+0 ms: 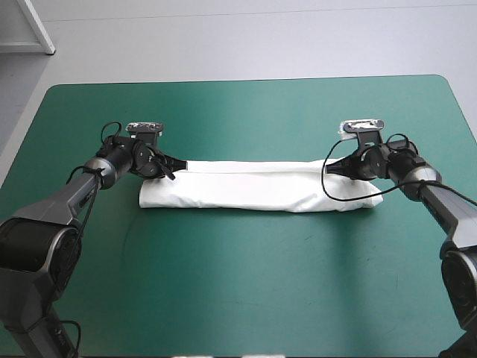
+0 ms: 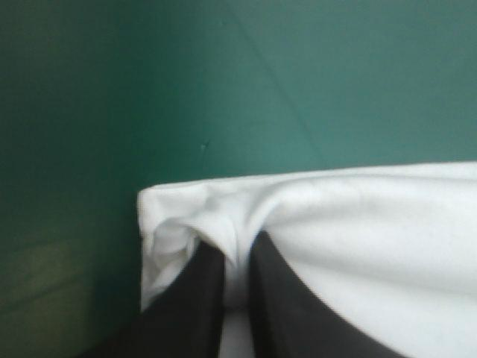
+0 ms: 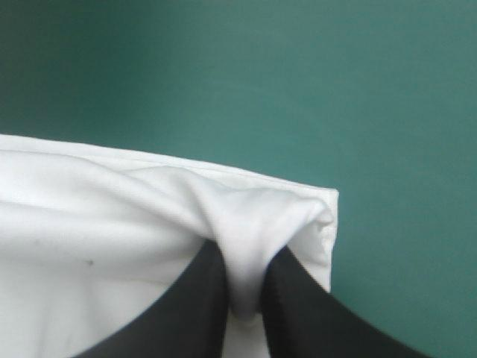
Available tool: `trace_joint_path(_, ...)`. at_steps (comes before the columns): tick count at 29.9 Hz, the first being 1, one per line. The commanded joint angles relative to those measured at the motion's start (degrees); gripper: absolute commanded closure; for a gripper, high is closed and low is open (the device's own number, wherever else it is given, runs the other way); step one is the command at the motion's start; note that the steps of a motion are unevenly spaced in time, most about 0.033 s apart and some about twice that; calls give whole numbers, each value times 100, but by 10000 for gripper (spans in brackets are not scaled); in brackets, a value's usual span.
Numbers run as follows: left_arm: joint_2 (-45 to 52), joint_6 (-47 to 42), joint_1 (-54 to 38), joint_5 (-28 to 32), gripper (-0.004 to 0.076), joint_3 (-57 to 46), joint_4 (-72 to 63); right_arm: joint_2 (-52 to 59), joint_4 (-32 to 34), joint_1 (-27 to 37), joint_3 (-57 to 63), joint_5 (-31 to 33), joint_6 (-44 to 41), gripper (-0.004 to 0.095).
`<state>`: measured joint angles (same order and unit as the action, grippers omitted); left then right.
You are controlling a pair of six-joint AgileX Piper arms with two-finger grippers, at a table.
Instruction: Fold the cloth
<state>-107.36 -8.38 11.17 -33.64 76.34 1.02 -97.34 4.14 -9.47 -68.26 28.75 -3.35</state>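
Note:
The white T-shirt (image 1: 257,186) lies as a long folded band across the middle of the teal-green table. My left gripper (image 1: 170,168) pinches its far left corner, the fingers all but shut with a pleat of cloth (image 2: 237,250) between them. At the other end my right gripper (image 1: 334,167) holds the far right corner the same way, a fold of cloth (image 3: 244,280) squeezed between its black fingers. In both wrist views the T-shirt (image 2: 358,224) (image 3: 97,216) stretches away from the fingers as a taut white sheet with its edge against the teal-green cover.
The teal-green table (image 1: 246,291) stretches wide in front of the band and behind it (image 1: 246,112). A white piece of furniture (image 1: 30,30) stands beyond the far left corner of the table.

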Motion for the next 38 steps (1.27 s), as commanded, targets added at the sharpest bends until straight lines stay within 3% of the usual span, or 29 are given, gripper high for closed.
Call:
trace_joint_path(1,408,-54,-11,14,507,243,-156,436,-70,31,-311,20,16,376)
trace_joint_path(3,515,-54,-11,-160,412,366,-156,578,-70,31,-364,160,16,152)
trace_joint_path(6,715,-54,-11,-507,310,627,-102,832,-70,31,-388,220,35,11)
trace_joint_path(14,1266,-15,16,-1543,304,1250,-586,1590,-84,31,-388,752,-173,35)
trace_joint_path(20,1284,249,691,-1573,308,1215,-1124,1885,-84,31,-259,1252,-205,35)
trace_joint_path(23,1094,249,1155,-1357,383,1218,-1124,1978,-13,31,-132,1367,-247,35)
trace_joint_path(29,500,249,1784,-909,723,1218,-1204,1987,-62,39,-54,1846,-179,35)
trace_joint_path(35,-57,249,2016,-514,734,1218,-1216,1920,-1016,814,-54,2075,477,35)
trace_joint_path(38,-251,249,2054,-332,734,1218,-1216,1778,-2057,1497,-54,2126,1144,35)
